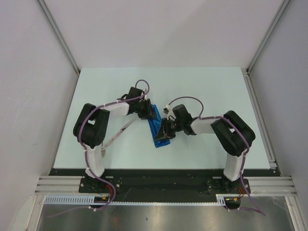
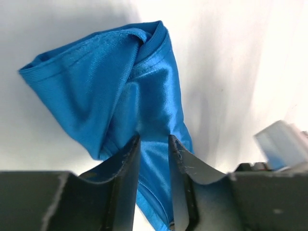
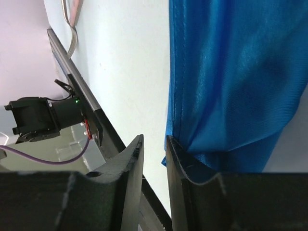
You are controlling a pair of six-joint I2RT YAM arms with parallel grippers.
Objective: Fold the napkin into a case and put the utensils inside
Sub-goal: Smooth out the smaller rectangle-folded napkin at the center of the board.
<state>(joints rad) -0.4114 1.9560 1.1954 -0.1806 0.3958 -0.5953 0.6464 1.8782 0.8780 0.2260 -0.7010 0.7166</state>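
The royal-blue napkin [image 1: 158, 132] lies folded into a narrow strip at mid-table, running from far to near. My left gripper [image 1: 148, 111] is at its far end. In the left wrist view its jaws [image 2: 154, 137] stand a little apart over the napkin [image 2: 120, 82]. My right gripper [image 1: 166, 129] is at the strip's right side. In the right wrist view [image 3: 154, 137] its jaws stand a narrow gap apart with only bare table between them, and the napkin [image 3: 231, 72] lies against the outside of the right finger. A slim silver utensil [image 1: 120, 133] lies left of the strip, partly under my left arm.
The white table [image 1: 202, 91] has raised rails along its edges. A black rail and a black device [image 3: 38, 120] with a purple cable sit at the near edge. A blurred pale object [image 2: 281, 144] shows at the right of the left wrist view.
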